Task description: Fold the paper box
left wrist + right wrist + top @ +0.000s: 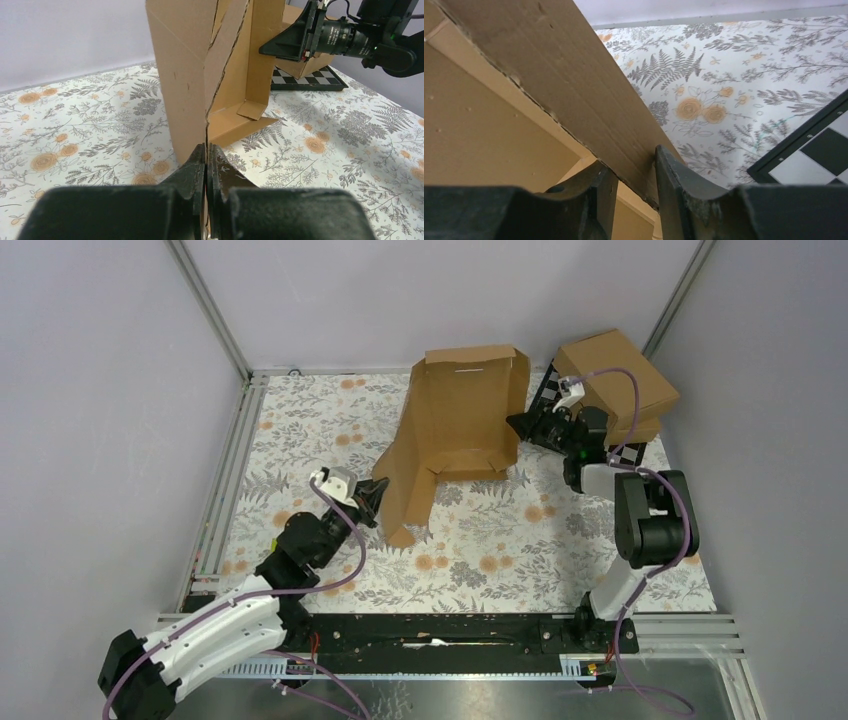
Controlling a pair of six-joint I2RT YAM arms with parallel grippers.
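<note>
The left claw (205, 150) clamps the paper box (465, 420) by a flap, steadying it while the right claw (634, 164) straddles a side wall, its grip unclear.

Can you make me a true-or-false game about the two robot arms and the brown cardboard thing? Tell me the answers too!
1. The left pincer is squeezed shut on a flap of the paper box. True.
2. The paper box lies completely flat on the table. False: it stands up, partly folded, with its back panel and side walls raised.
3. The right pincer has a side wall of the paper box between its fingers. True.
4. The table is plain blue. False: it is white with grey ferns and orange flowers.
5. The checkered board is red and yellow. False: it is black and white.
</note>
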